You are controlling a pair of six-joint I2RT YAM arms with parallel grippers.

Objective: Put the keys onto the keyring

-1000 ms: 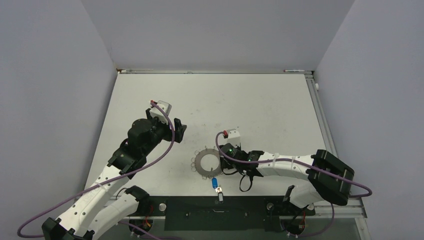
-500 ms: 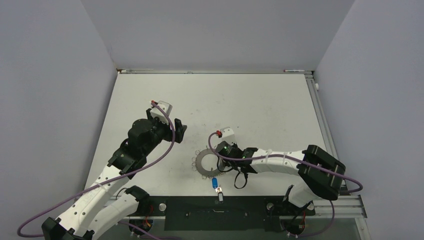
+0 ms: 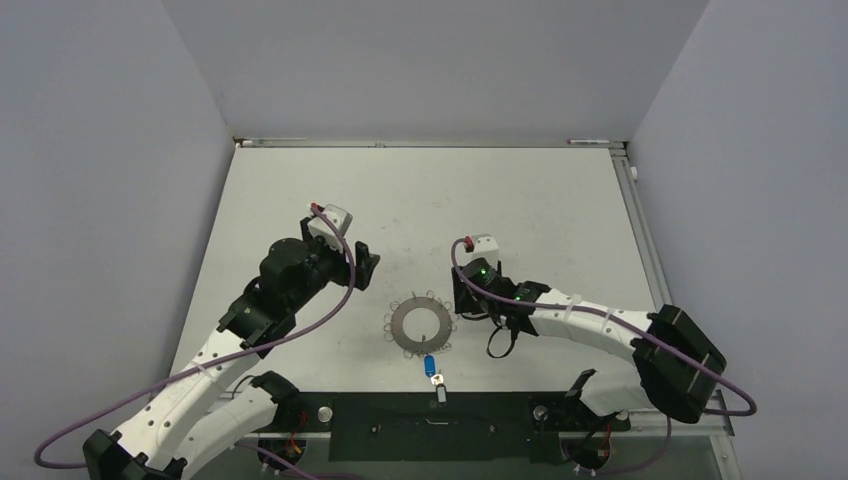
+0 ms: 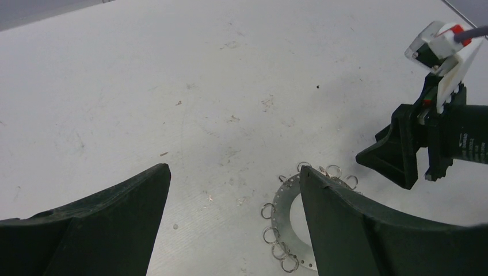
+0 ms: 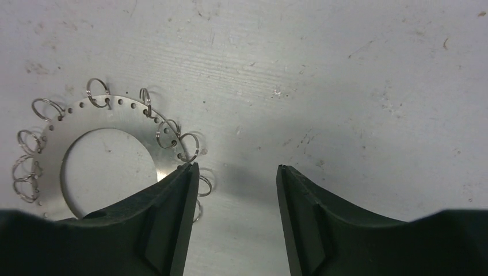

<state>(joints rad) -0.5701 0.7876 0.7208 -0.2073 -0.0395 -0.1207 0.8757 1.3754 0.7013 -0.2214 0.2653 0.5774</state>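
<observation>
The wide flat grey metal keyring (image 3: 398,323), rimmed with thin wire loops, lies flat on the white table (image 3: 520,200) between the two arms. Its small blue tag (image 3: 429,365) lies on the near side, and the tiny black-headed silver key (image 3: 439,383) is just beside the tag. The right gripper (image 5: 236,213) is released and empty. In the wrist view one finger overlaps the ring's rim; contact cannot be determined. The left gripper (image 4: 233,224) is spread wide, empty, and apart from the ring.
</observation>
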